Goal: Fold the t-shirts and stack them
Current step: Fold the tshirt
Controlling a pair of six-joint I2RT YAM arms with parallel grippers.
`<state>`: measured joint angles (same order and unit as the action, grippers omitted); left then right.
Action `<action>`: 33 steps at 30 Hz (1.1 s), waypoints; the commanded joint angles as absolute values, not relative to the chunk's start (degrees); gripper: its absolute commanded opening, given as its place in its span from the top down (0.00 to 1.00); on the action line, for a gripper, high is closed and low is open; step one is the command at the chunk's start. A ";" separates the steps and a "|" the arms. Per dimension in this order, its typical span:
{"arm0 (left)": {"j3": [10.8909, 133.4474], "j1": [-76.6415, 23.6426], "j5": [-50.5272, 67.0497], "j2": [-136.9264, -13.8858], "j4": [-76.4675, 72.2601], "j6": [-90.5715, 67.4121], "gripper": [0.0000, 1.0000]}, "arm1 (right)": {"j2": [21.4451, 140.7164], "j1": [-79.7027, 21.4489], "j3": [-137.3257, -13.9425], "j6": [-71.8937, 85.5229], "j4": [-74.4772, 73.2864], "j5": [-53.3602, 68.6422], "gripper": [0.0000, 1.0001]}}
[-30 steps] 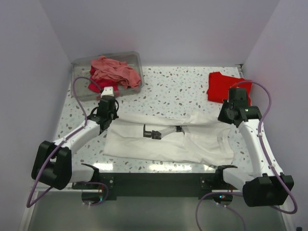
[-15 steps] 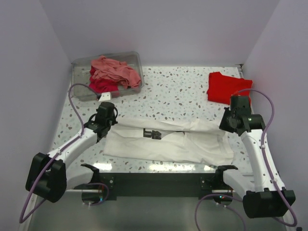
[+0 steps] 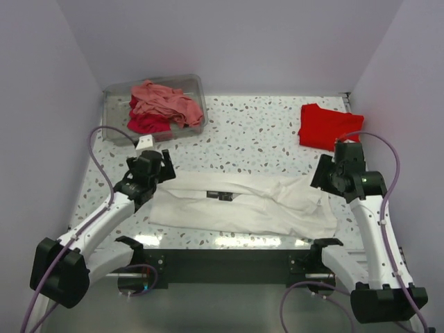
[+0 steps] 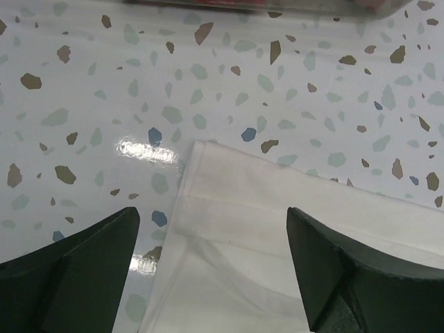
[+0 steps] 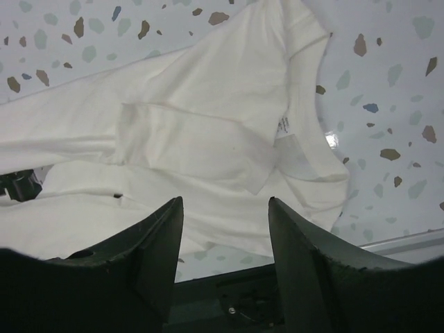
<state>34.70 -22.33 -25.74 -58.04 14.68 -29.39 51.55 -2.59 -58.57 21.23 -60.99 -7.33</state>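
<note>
A white t-shirt lies folded lengthwise in a long band across the near part of the table; it also fills the lower left wrist view and most of the right wrist view. My left gripper hovers open over the shirt's left end, with nothing between its fingers. My right gripper stands open above the shirt's collar end, holding nothing. A bright red t-shirt lies folded at the far right. Salmon-pink and crimson t-shirts are heaped in a bin.
A clear plastic bin stands at the far left. A small white clip on my left gripper sits just in front of it. A black rail runs along the table's near edge. Purple walls close in the left, right and back.
Both grippers have let go of the white shirt and opened. The raised far edge of the shirt has dropped flat onto the near half. Both arms drew nearer.
</note>
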 commanded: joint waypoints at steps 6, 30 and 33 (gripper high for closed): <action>39.81 -23.47 -21.36 -65.56 11.95 -28.83 0.03 | 62.02 -15.19 -56.25 25.13 -48.18 -5.98 0.45; 40.08 -23.47 -21.62 -67.76 13.80 -27.51 0.00 | 86.83 -17.84 -53.44 25.84 -27.51 -3.69 0.50; 39.99 -23.47 -21.62 -67.76 13.80 -27.42 0.00 | 88.33 -18.02 -52.74 25.93 -26.46 -3.51 0.52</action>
<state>39.09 -23.29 -21.63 -67.61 14.70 -28.29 87.48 -17.58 -53.41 25.06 -29.71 -4.29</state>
